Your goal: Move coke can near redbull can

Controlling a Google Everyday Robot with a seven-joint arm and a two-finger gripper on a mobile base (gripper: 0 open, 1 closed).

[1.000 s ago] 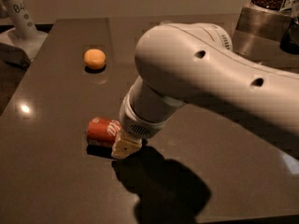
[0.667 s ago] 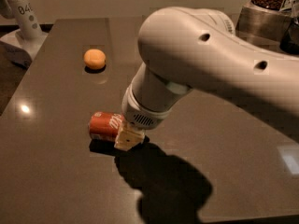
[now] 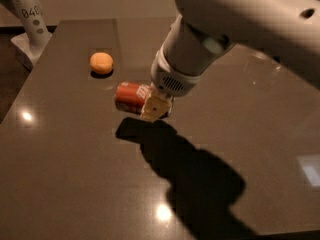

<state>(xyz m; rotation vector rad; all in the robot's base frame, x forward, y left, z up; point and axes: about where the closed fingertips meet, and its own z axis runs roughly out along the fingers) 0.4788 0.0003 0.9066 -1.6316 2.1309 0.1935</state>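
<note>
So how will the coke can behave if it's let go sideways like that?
Likely rolls: the coke can lies on its side in the gripper, above the glossy table. Probably rigid but dentable, being a thin drinks can.

Red coke can [image 3: 130, 97] — in cream gripper [image 3: 151, 106]

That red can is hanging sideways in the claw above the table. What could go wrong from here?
The gripper holds the coke can lying sideways, by one end, above the table; it might slip out, drop and roll. The orange fruit sits close behind, so a swing that way could knock it. The redbull can is not in view and the big arm hides much of the table, so placing could be off.
</note>
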